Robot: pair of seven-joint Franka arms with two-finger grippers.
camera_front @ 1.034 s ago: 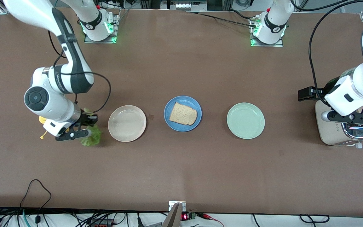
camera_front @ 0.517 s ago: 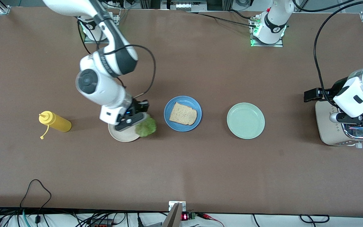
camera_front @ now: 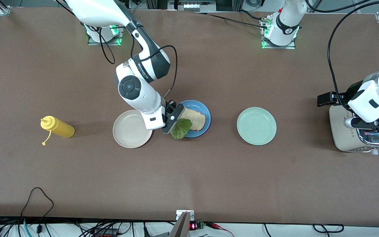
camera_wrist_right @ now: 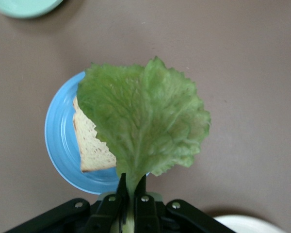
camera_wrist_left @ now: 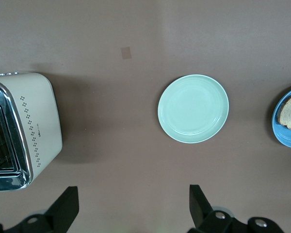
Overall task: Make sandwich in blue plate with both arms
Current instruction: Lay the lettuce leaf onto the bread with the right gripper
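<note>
Brown table (camera_front: 189, 171), blue plate (camera_front: 206, 113) at its middle carrying one bread slice (camera_front: 197, 120), right gripper (camera_front: 173, 119) over the plate's edge, fingers pinching a lettuce leaf (camera_wrist_right: 145, 126) by its stem, left gripper (camera_wrist_left: 131, 208) spread wide above the toaster (camera_front: 350, 138), empty.

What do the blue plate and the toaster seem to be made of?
Blue plate: probably glazed ceramic or smooth plastic, judging by its even colour and soft sheen; which one is unclear. Toaster: matte cream shell, probably plastic or painted metal, with a mirror-bright chrome-like metal top.
</note>
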